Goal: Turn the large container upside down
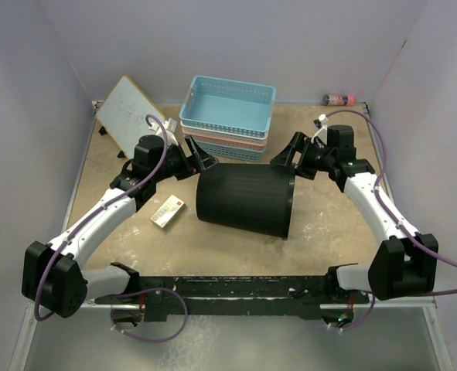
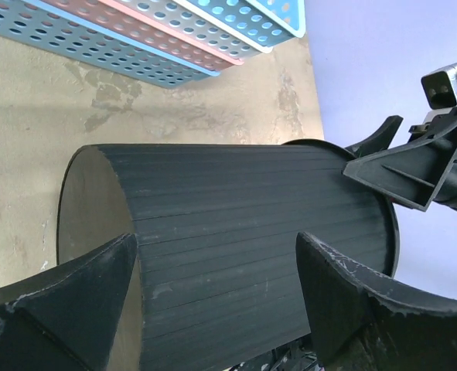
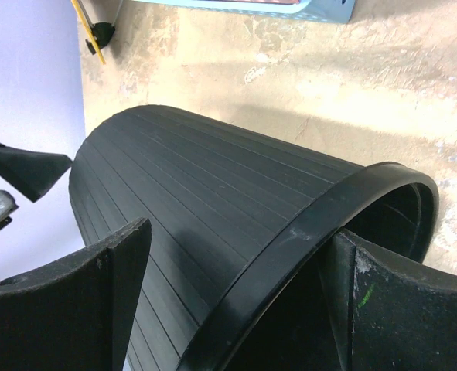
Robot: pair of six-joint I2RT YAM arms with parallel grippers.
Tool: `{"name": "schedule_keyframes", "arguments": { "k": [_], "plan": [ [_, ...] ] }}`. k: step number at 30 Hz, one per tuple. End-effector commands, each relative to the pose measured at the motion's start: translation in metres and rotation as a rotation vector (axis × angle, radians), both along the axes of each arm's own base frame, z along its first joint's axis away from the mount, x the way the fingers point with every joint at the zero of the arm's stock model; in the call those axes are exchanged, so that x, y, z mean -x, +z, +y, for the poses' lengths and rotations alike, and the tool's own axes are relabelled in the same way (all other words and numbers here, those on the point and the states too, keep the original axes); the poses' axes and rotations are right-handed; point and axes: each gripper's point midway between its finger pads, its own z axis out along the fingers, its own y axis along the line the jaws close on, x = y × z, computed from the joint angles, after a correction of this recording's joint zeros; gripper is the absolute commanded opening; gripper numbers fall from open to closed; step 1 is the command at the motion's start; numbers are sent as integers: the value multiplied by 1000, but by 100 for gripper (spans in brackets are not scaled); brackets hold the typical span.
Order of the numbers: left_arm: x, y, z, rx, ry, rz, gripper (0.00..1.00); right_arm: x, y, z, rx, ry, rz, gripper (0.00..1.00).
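**benchrat:** Where's this one at? The large container (image 1: 243, 202) lies on its side in the middle of the worktop (image 1: 329, 232), with its flat base (image 2: 89, 209) toward the left arm and its rim (image 3: 290, 239) and open mouth toward the right arm. I'd call it half-tipped, not upside down yet.

**yam_fan:** Agreed, it looks like the lining-up step to me. The left hand (image 1: 197, 161) is spread wide over the base end and the right hand (image 1: 294, 158) is spread wide over the rim. Neither is pinching anything. I can't tell from the wrist views whether any finger actually touches the plastic. My guess for the next move: close on the rim or brace both ends, then swing the mouth down onto the worktop. It's round and ribbed, so an off-centre push might roll it into the stacked baskets (image 1: 228, 116) just behind.

**benchrat:** Any labels?

**yam_fan:** Nothing on the container itself. The small box (image 1: 168, 210) near the base end has a red mark and some print, too tiny to read. The white board (image 1: 131, 116) propped at the back left has faint scribbles, illegible. The pinkish thing (image 1: 339, 99) by the back wall has no readable label either.
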Motion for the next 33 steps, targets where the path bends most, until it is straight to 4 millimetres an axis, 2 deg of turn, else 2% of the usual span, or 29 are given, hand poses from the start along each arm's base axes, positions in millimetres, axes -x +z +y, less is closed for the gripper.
{"name": "schedule_keyframes", "arguments": {
  "k": [1,14,21,26,30,33],
  "plan": [
    [1,17,-4,57,-10,-42,80,5,22,-5,62,40,-82,87],
    [-4,9,-10,65,-24,-24,80,36,41,-18,105,2,-95,89],
    [-3,5,-9,67,-20,-16,80,60,46,-27,129,-23,-82,88],
    [-3,3,-8,59,-19,-15,80,77,50,-36,156,-59,-84,79],
    [-3,-1,-7,48,-17,-10,80,81,48,-37,154,-73,-91,62],
    [-3,-5,-5,31,-11,-3,80,81,44,-35,141,-70,-83,54]
  ]
}}
